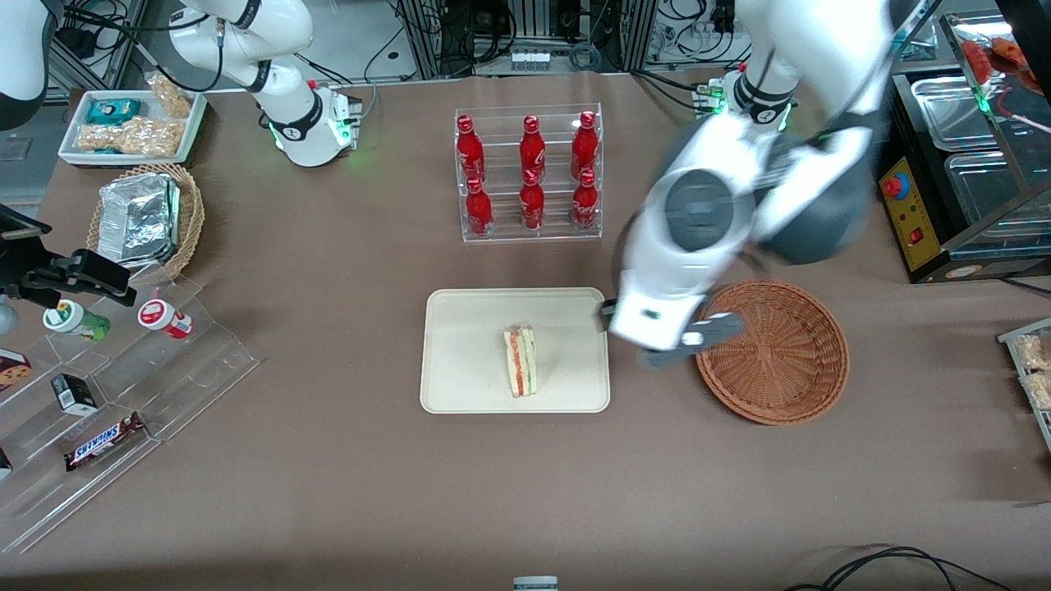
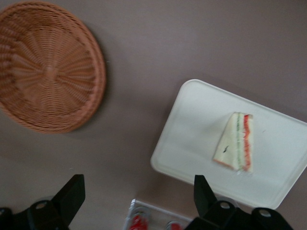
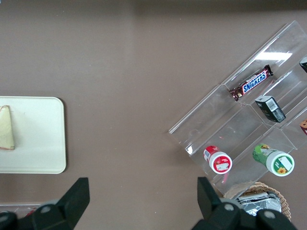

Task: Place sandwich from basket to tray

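- Sandwich point(image 1: 520, 360): lies on its side near the middle of the tray point(image 1: 460, 386), free of any grasp.
- Basket point(image 1: 788, 373): empty, beside the tray toward the working arm's end.
- Gripper point(image 1: 686, 341): raised between tray and basket, fingers point(image 2: 72, 194) spread apart, holding nothing.
- Risk: little remains; a low retreat could clip the basket rim and shift it.

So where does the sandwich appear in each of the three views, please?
Front view: the sandwich lies on the cream tray, beside the empty basket; the open pincer hovers between tray and basket.
Left wrist view: the sandwich lies on the tray, with nothing touching it.
Right wrist view: only part of the sandwich shows, cut by the picture's edge, on the tray.
Shared landmark: the cream tray.
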`<control>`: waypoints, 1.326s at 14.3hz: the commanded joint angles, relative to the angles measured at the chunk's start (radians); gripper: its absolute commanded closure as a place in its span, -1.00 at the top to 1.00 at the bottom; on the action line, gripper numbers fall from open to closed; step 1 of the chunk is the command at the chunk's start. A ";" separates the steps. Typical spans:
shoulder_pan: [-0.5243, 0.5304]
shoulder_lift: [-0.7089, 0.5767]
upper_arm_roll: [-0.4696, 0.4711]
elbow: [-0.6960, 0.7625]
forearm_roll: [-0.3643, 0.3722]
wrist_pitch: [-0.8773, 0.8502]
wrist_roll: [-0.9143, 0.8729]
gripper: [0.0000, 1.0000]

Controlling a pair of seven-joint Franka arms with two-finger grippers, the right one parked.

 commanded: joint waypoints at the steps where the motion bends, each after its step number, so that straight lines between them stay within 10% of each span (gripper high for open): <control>1: 0.116 -0.109 -0.007 -0.055 -0.044 -0.161 0.197 1.00; 12: 0.467 -0.433 -0.001 -0.387 0.002 -0.254 0.645 1.00; 19: 0.501 -0.394 -0.004 -0.256 -0.035 -0.344 0.678 1.00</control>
